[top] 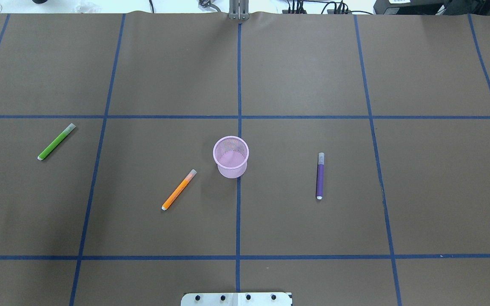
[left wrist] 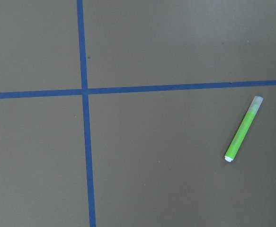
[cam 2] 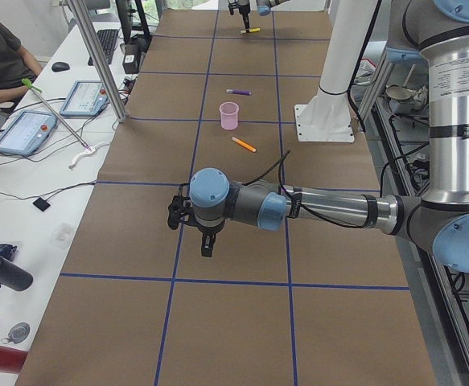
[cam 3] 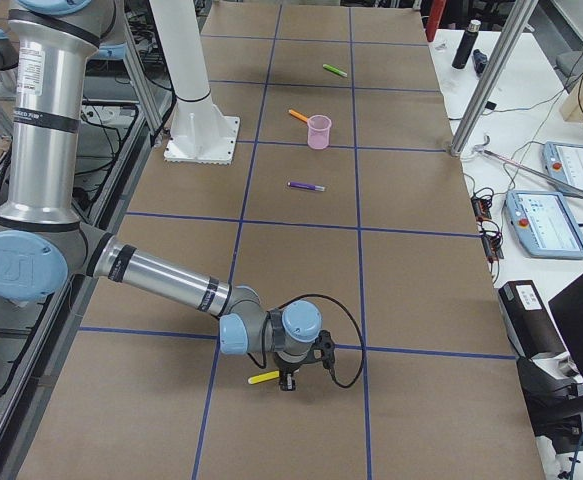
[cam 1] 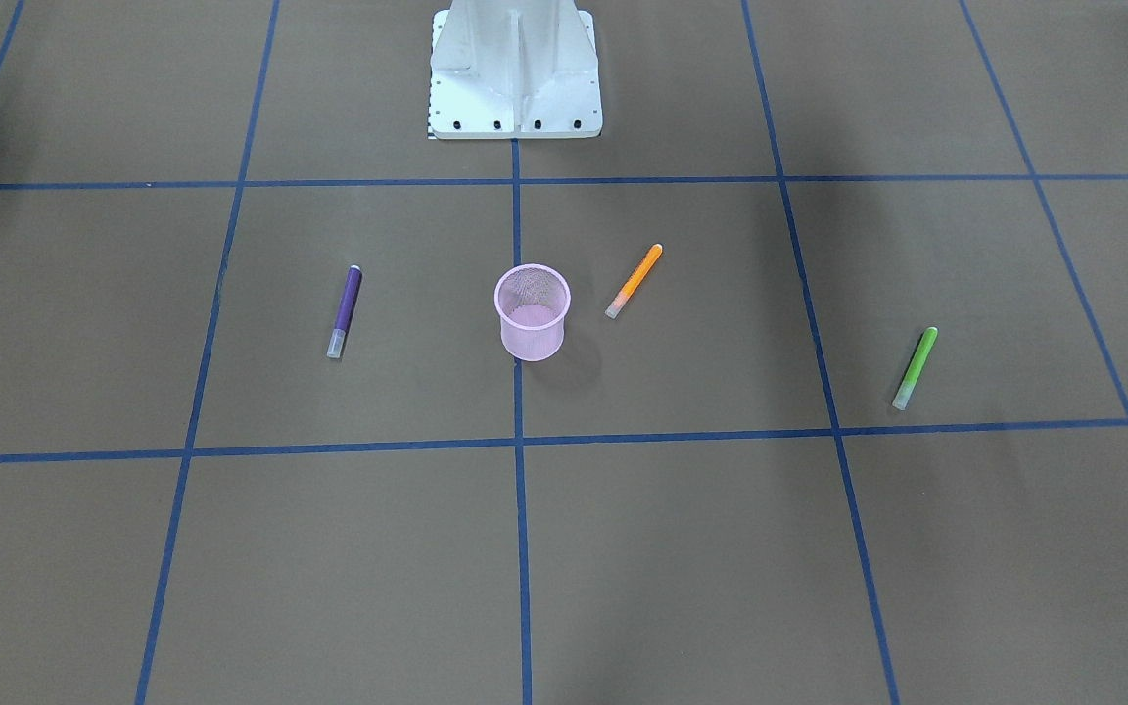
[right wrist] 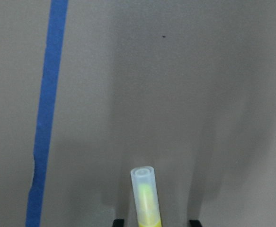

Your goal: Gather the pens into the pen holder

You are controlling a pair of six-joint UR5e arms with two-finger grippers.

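The yellow pen (right wrist: 146, 198), outside both central views, shows in the right wrist view between the spread right end effector (right wrist: 155, 223); whether the left end effector (cam 2: 207, 246) is spread or closed, I cannot tell.

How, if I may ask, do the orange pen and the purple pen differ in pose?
The orange pen lies diagonally on the robot's left of the pen holder; the purple pen lies on its right, nearly parallel to the centre tape line. The orange pen's cap end comes close to the holder; the purple pen lies farther off. Both lie flat outside the holder, caps pointing away from the robot.
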